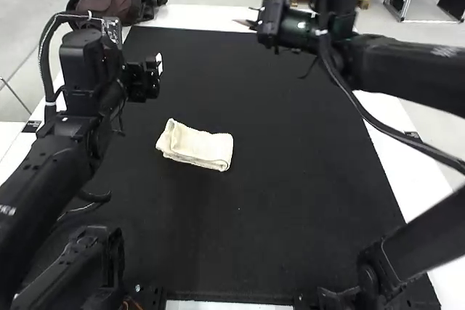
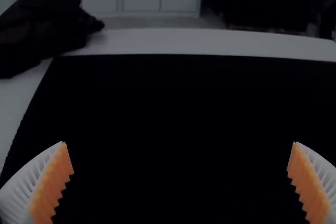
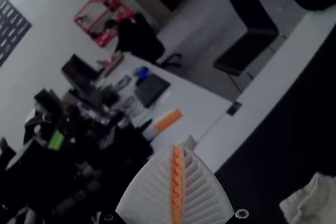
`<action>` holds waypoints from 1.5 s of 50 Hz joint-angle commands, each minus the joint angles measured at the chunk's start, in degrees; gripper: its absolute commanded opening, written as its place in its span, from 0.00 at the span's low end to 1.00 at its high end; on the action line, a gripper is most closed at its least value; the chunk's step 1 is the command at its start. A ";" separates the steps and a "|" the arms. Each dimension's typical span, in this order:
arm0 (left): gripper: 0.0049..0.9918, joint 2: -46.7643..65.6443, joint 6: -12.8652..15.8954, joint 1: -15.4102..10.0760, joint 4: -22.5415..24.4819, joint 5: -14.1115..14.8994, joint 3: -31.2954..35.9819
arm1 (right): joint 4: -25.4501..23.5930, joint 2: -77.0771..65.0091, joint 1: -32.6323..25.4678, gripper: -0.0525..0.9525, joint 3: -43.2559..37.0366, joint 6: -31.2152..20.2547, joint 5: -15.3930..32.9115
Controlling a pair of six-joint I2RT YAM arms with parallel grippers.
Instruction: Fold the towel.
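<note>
High view, towel point(image 1: 203, 147): compact, layered strip on the dark mat point(image 1: 290, 201), nearer the left arm's side; one end stands up in a loose loop.
Folding done: most of it, judging by the small layered shape; number of folds unclear.
Folding left: perhaps flattening the looped end and squaring the edges; possibly nothing more.
Left tool point(image 2: 178, 142): fingers spread wide, nothing between them, well apart from the towel.
Right tool point(image 3: 178, 148): pads pressed together, empty, not touching the towel.

A lab: robot arms point(image 1: 57, 154), cluttered desk point(image 3: 186, 100)
</note>
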 commanded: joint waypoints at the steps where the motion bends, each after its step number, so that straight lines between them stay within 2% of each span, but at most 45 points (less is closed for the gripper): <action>1: 0.97 -2.32 -0.16 0.79 -0.62 -0.53 2.01 | 0.41 -5.86 -2.43 0.04 -2.23 4.65 -4.42; 6: 0.97 -4.96 -0.07 0.79 -2.12 -0.53 2.80 | 0.41 -11.49 -4.54 0.07 -5.22 6.14 -6.62; 19: 0.97 -10.32 -0.07 2.02 -4.93 -0.17 3.94 | -0.03 -24.85 -8.76 0.08 -11.20 7.99 -7.15; 30: 0.97 -19.02 -1.74 2.02 -6.78 2.73 3.24 | -2.84 -33.72 -14.91 0.08 -14.45 8.78 -7.32; 35: 0.97 -22.71 -2.80 1.76 -7.04 2.46 2.80 | -3.98 -37.68 -16.93 0.08 -15.51 8.87 -8.03; 43: 0.97 -29.22 -2.89 1.76 -6.51 2.55 2.19 | -6.36 -45.06 -17.81 0.11 -17.35 8.96 -8.47; 47: 0.97 -32.56 -3.06 2.02 -5.63 2.20 1.57 | -7.85 -50.07 -18.16 0.19 -17.88 8.78 -7.50; 52: 0.97 -34.49 -3.06 2.11 -5.28 2.11 1.40 | -9.34 -56.14 -18.34 0.29 -19.37 8.60 -4.07; 61: 0.97 -35.19 -3.06 2.11 -4.49 1.50 1.31 | -11.98 -64.66 -21.15 0.35 -20.60 5.70 -1.79; 68: 0.97 -35.63 -3.06 2.11 -2.56 1.32 0.78 | -12.51 -67.83 -25.20 0.46 -20.34 4.47 -1.26; 72: 0.97 -36.07 -2.36 2.11 -1.50 1.06 0.34 | -13.12 -69.41 -26.87 0.47 -20.25 3.07 -1.08; 73: 0.97 -36.25 -1.74 2.11 -1.15 0.97 0.08 | -13.21 -69.76 -27.22 0.50 -20.34 2.89 -1.08; 75: 0.97 -36.69 0.80 2.11 -0.54 0.53 -0.54 | -13.48 -70.64 -27.92 0.66 -20.52 2.01 -1.08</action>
